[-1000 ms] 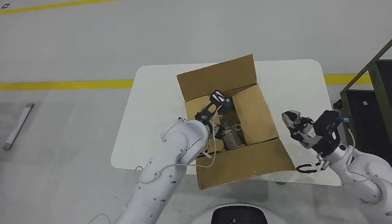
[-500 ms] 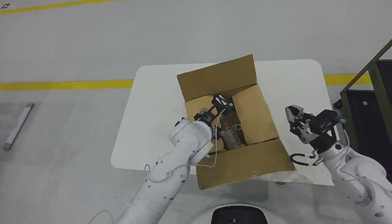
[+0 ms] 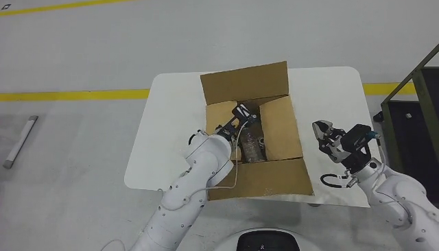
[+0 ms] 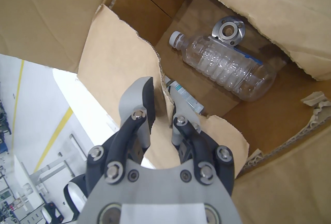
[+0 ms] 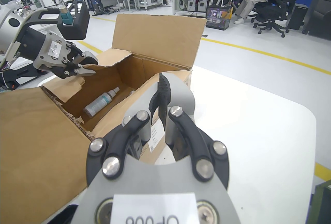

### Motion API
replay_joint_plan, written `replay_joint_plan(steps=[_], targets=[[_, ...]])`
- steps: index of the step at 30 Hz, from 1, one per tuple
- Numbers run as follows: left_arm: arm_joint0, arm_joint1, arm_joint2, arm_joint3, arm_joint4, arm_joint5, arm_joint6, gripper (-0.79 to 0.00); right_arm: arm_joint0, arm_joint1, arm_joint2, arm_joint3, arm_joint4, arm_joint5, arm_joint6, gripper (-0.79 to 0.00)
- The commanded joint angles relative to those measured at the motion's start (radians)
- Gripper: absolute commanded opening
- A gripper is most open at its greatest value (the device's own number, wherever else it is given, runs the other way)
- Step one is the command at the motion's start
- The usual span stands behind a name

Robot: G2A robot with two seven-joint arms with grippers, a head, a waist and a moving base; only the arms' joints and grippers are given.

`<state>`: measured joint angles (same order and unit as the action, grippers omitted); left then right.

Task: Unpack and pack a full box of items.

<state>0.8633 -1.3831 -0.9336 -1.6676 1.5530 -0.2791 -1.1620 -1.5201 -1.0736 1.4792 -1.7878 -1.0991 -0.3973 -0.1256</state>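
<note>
The box [image 3: 244, 85] now sits nearly square on the white surface [image 3: 168, 134]. One second ago it lay skewed, with its near flap angled off to the right. I read that as the box having turned.

The left hand is at the box's left flap [image 4: 116, 54] and closing on it, with the torn cardboard edge between the two fingers. It is in much the same spot as before, only slightly nearer.

My right hand [image 3: 319, 129] hovers over the surface just right of the box, touching nothing, its fingers together. It has drifted a little left since the last frame.

The contents are still on the box floor:
- A clear plastic bottle [image 4: 222, 67] lies on its side.
- A metal flange [image 4: 228, 31] rests against the bottle's far side.
- A small spray bottle [image 5: 101, 101] lies along the left wall, below the flap I am closing on.

The far flap stands upright, and the right flap leans in over the contents.
</note>
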Motion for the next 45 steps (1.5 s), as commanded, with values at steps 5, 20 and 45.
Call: replay_joint_plan(steps=[5, 20, 45], targets=[[0.030, 0.001, -0.054, -0.064, -0.035, 0.059, 0.078, -0.785, 0.007, -0.003, 0.003, -0.003, 0.022, 0.000, -0.002, -0.785], [0.049, 0.007, -0.176, -0.117, -0.040, 0.160, 0.034, 0.000, 0.078, -0.006, -0.053, 0.025, -0.058, -0.046, 0.126, -0.785], [0.131, 0.038, -0.278, -0.013, 0.311, 0.090, 0.088, 0.000, 0.093, -0.020, -0.075, 0.049, -0.014, 0.010, 0.112, -0.785]])
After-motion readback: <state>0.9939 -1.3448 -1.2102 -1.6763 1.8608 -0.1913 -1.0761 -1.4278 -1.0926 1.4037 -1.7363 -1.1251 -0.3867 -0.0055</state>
